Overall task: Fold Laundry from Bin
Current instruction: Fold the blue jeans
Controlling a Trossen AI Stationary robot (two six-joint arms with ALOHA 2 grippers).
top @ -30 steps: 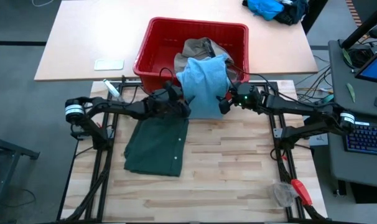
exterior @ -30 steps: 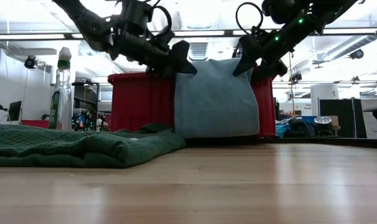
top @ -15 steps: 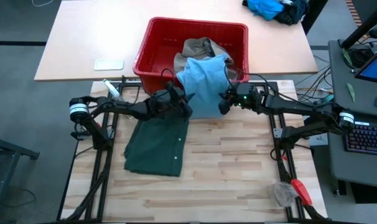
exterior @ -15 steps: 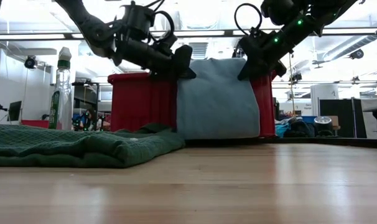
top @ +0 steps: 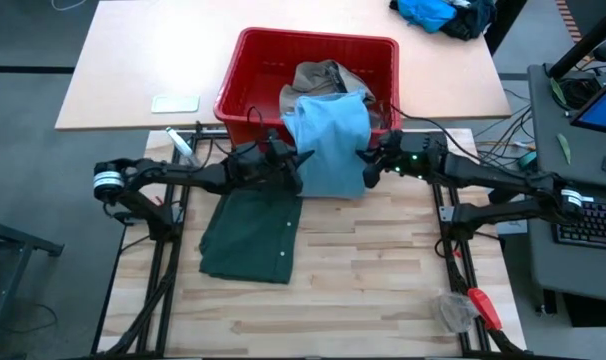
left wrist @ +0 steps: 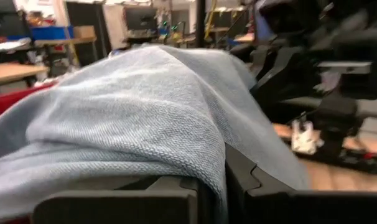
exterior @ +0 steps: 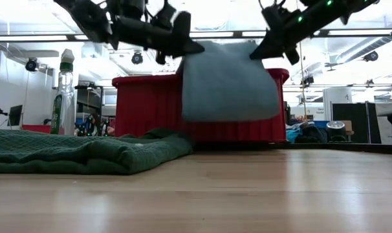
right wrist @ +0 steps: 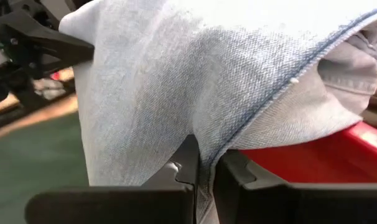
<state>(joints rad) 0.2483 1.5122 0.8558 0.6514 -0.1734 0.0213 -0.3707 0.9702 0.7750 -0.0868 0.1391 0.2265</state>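
Note:
Light blue denim trousers [top: 329, 145] hang out of the red bin [top: 245, 70], over its near wall, between my two grippers. My left gripper [top: 295, 166] is shut on their left side and my right gripper [top: 367, 166] is shut on their right side. In the low view the trousers [exterior: 227, 83] hang in front of the bin [exterior: 144, 103], their lower edge clear of the table. A khaki-taupe piece [top: 321, 76] lies in the bin. Dark green shorts [top: 251, 232] lie flat on the table below my left gripper. My left gripper pinches the trousers' left edge [left wrist: 207, 177] between its two fingers, coming level from the table's left. The cloth drapes over the fingers and hangs below. My right gripper pinches the trousers' right edge [right wrist: 204, 163] between its two fingers, coming level from the table's right. The cloth hangs below, clear of the table.
A clear bottle [exterior: 65, 90] stands at the table's far left edge. A white flat object [top: 174, 103] lies on the far table left of the bin. A bright blue cloth heap [top: 435, 14] lies at the far right. A red-handled tool [top: 480, 306] lies at the near right corner.
Both grippers have risen and drawn a little apart, lifting the trousers. The cloth's lower edge, which hung just above the table, now hangs well clear of it, and the cloth is spread wider between the grippers.

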